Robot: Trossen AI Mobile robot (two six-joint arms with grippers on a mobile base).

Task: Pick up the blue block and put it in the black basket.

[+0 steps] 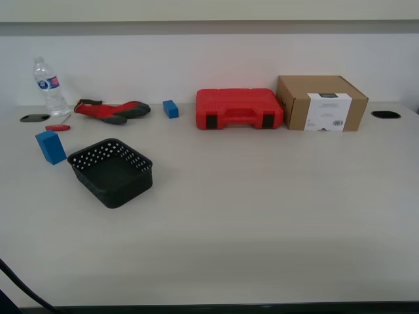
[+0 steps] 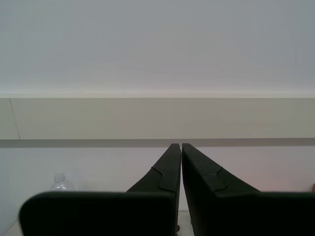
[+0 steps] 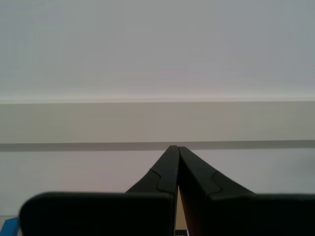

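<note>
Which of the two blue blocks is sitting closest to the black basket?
The larger blue block, just off the black basket toward the exterior view's left. The smaller blue block sits farther back, beside the red case.

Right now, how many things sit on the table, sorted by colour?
Blue: 2, the blue block and the smaller blue block
Black: 1, the black basket
Red: 3, the case, the glove, a small tool
Brown: 1, the box
Clear: 1, the bottle
Total: 8

You had bright, even, diffuse light; the basket cast only a faint soft shadow on the table. All views looked slightly soft, without glare.
</note>
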